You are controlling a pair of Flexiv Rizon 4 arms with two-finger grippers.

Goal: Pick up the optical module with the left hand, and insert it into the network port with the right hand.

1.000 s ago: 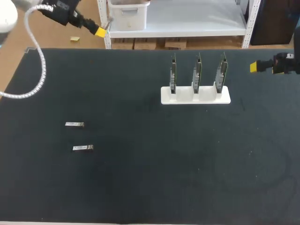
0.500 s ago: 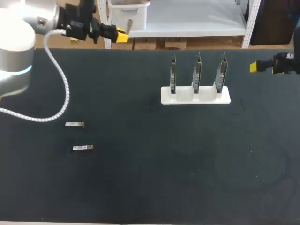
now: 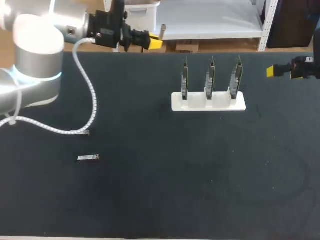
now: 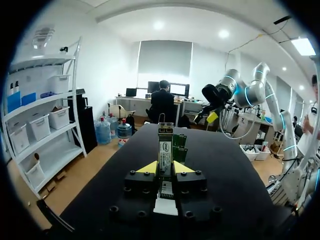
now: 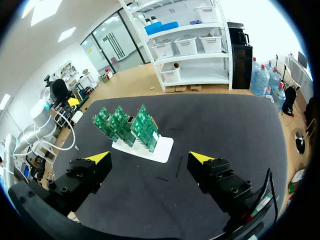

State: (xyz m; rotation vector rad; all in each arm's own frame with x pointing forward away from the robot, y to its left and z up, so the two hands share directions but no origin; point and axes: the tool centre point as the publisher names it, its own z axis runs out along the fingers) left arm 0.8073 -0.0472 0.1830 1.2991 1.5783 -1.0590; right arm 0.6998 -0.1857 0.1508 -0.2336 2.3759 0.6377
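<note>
The left end effector (image 4: pixel 165 167) is pinching the optical module (image 4: pixel 165 145) between its two yellow tips. The module is sticking up, crosswise to the fingers. In the head view this end effector is hovering over the far edge of the dark surface (image 3: pixel 160 190), at about 12 o'clock from its middle. A white coiled cable (image 3: pixel 90 100) is hanging from the left arm and is trailing onto the surface. A second module (image 3: pixel 88 158) is lying flat at about 9 o'clock. A third module (image 3: pixel 86 132) is lying just beyond it, with the cable partly covering it. The white stand (image 3: pixel 208 102) is sitting at about 1 o'clock and is carrying three upright green circuit boards (image 3: pixel 210 76). Their ports are too small to tell. The right end effector (image 5: pixel 149 158) is hovering at about 2 o'clock by the surface's right edge. Its fingers are spread wide with nothing between them.
</note>
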